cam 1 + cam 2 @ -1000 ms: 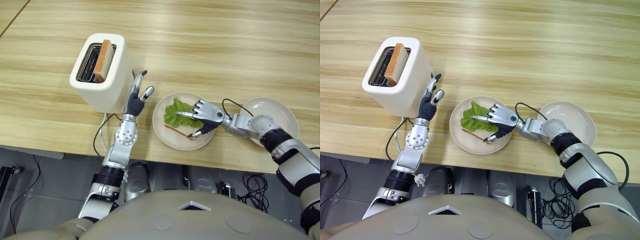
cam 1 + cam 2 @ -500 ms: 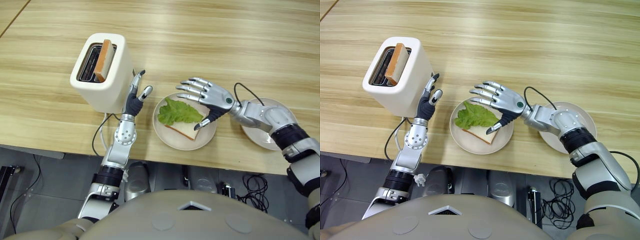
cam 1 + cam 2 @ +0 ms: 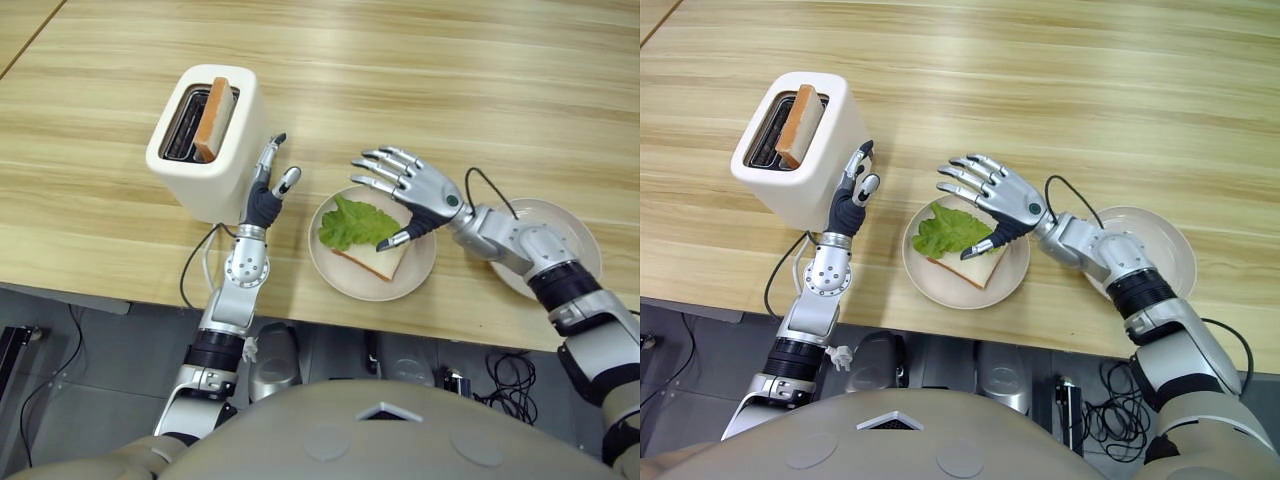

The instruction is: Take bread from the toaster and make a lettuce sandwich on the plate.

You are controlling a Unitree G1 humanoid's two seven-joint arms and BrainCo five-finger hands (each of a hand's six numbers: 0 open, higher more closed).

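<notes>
- My right hand (image 3: 415, 190) is open, with the fingers spread, and it holds nothing; it hovers over the far right side of the plate (image 3: 350, 288), mostly to the right of the lettuce (image 3: 355, 222)
- My left hand (image 3: 268, 195) is open too, the fingers straight and empty; it stands just beside the right wall of the toaster (image 3: 200, 160), and I cannot tell if it touches it
- One bread slice (image 3: 380, 262) lies flat on the plate, and the lettuce leaf lies on top of it and covers its far left part
- So I judge that the lower half of the sandwich is done: bread down, lettuce on it
- The second slice (image 3: 216, 118) stands upright in a slot of the toaster, with its upper part above the top; it is not yet taken
- What is left, as I judge: to pull this slice out, carry it to the plate and lay it on the lettuce
- A second plate (image 3: 575, 235) stands on the desk (image 3: 400, 80) at the right, partly under my right forearm; I think it has no part in the remaining steps
</notes>
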